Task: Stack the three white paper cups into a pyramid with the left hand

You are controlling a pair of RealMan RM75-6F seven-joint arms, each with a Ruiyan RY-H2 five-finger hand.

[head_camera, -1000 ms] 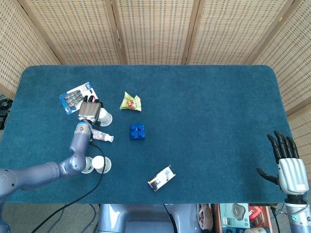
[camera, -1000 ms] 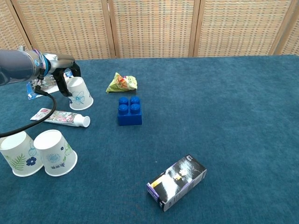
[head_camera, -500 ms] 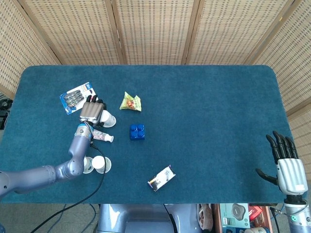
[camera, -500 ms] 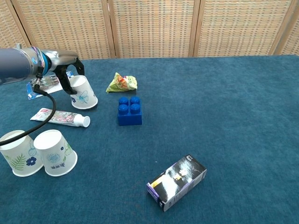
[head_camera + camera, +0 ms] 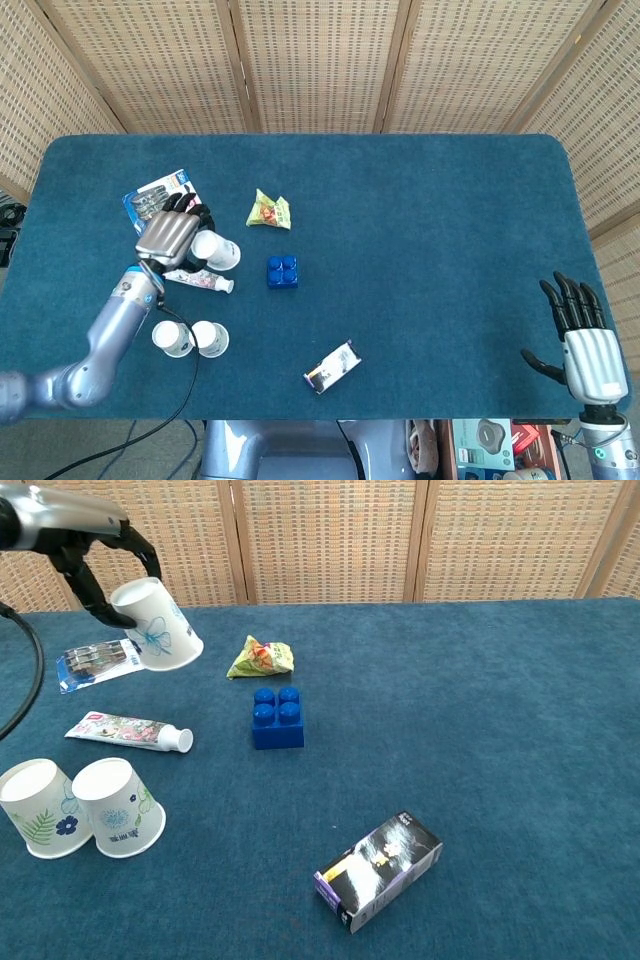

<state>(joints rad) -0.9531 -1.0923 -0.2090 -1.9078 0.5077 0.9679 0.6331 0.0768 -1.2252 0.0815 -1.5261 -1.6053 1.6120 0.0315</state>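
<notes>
Holding the third cup point(image 5: 155, 625) tilted in the air above the table point(image 5: 480, 730), the left hand point(image 5: 85, 540) is carrying the pyramid's top — the two base cups point(image 5: 80, 805) are standing inverted, touching — placement remains.

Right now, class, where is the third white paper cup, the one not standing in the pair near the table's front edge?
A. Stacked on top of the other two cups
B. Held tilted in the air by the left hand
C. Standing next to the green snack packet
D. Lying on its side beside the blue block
B: the left hand holds the cup tilted, clear of the table, its fingers wrapped round it.
</notes>
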